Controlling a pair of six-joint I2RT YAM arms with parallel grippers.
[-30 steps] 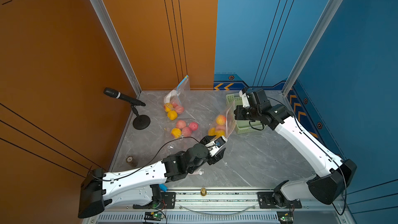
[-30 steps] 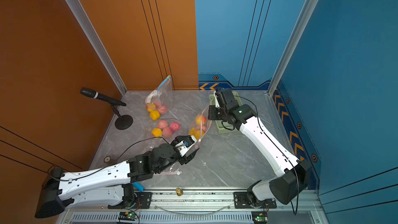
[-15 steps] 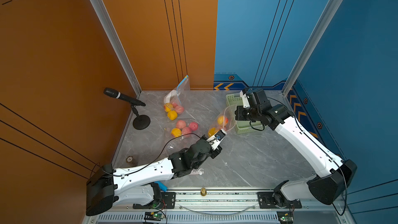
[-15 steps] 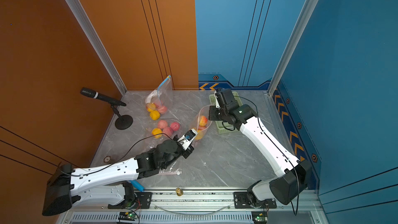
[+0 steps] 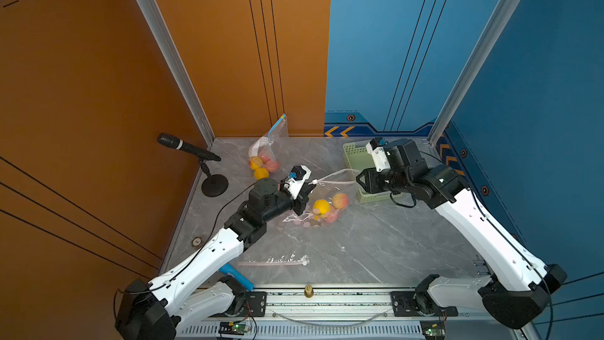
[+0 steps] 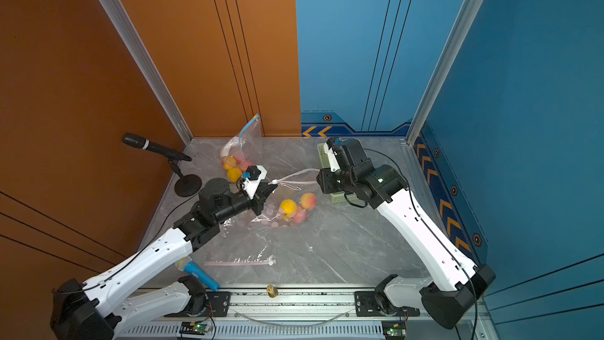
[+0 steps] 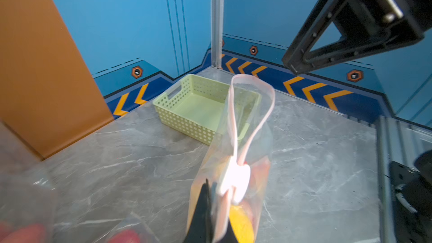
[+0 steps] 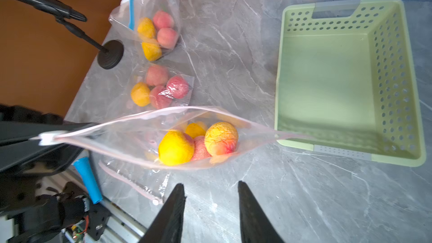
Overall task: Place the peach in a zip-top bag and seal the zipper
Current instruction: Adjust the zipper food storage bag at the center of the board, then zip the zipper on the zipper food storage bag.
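Starting from my side of the counter (image 5: 359, 256), I have the left pincer (image 6: 271, 188) closed tight on the near end of the zip-top bag (image 8: 121, 136), pinching it right at the white slider (image 7: 235, 183). The bag hangs from that grip with its belly on the counter. The peach (image 8: 221, 139) sits inside it beside a yellow fruit (image 8: 176, 147). From the slider the zipper track (image 7: 233, 122) runs away from the left pincer in one long line toward the green basket (image 5: 351, 155). Its two lips bow apart, so the mouth is not sealed yet. At the far end of that line sits the right pincer (image 8: 210, 185), jaws apart with nothing between them and the bag's far corner just ahead of it by the basket rim. I judge that the seal turns on this axis. The right arm is nearer the loose corner and should clamp it, so I can draw the slider straight along the track toward it. With that end free, the pull would probably just drag the bag.
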